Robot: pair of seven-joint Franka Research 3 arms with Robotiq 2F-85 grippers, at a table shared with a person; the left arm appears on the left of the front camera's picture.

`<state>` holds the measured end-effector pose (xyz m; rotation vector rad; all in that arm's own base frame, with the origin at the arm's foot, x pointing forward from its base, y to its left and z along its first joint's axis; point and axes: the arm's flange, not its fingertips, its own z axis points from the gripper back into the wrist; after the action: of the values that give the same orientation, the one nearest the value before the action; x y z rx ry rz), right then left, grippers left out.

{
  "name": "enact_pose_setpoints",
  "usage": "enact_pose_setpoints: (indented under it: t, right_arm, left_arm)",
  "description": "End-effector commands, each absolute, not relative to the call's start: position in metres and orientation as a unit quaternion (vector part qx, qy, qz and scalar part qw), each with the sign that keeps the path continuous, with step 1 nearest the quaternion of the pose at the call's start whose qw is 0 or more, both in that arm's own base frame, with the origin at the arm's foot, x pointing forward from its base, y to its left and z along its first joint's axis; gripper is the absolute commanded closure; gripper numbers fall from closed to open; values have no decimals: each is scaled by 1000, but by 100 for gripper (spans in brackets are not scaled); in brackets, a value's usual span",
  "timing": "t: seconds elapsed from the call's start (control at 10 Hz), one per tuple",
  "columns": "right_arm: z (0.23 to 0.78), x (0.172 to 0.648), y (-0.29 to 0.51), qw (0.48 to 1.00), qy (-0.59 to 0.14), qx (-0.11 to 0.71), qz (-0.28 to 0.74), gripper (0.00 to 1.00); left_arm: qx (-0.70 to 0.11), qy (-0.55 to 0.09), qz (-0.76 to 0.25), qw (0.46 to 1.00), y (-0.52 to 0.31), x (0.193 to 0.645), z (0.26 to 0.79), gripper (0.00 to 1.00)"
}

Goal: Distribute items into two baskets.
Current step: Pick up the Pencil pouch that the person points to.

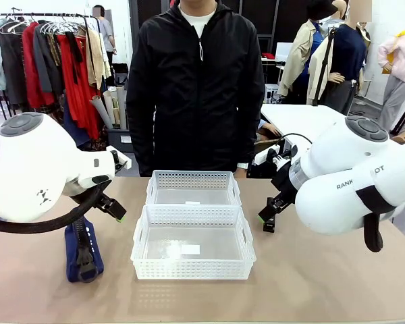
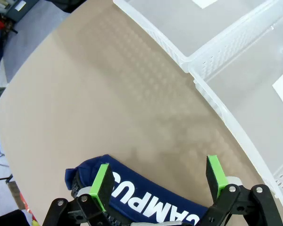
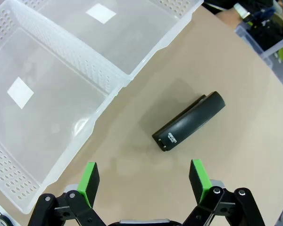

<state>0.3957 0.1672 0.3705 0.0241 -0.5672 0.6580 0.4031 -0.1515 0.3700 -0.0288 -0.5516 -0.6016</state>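
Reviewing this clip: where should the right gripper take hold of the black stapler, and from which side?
Grip the stapler across its narrow width near mid-length, coming straight down from above. It lies flat on the table with both long sides free. Its long body runs diagonally to the open right gripper, so rolling the wrist first would probably help.

Robot lab or data-collection space, set up inside a clothing studio or shop floor. Evidence: garment rack [image 1: 50, 50] back left, hangers loaded with red, beige and dark clothes; rolled paper tubes [image 1: 106, 101] beside it; white worktable [image 1: 304, 115] further back; translucent storage bins [image 3: 268, 41] past table edge. Foreground is a test bench: plain tan table [image 1: 324, 283], white left arm [image 1: 27, 169] and right arm [image 1: 351, 189], person [image 1: 196, 88] in black jacket at far side.
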Motion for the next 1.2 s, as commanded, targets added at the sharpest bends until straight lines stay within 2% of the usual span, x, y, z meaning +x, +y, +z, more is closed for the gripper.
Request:
enact_pose_setpoints:
  t: [0.0, 0.4, 0.8, 1.1]
  right_arm:
    - [378, 394, 165, 904, -272, 36, 328, 0]
    - [423, 396, 141, 896, -253, 106, 349, 0]
    - [470, 405, 101, 902, -247, 105, 338, 0]
    - [514, 404, 63, 892, -230, 157, 356, 0]
  left_arm:
    - [-23, -274, -296, 915, -148, 401, 377, 0]
    - [-52, -290, -281, 913, -121, 413, 418, 0]
    - [-135, -257, -292, 911, -79, 432, 459, 0]
    - [-181, -235, -306, 905, -39, 433, 497, 0]
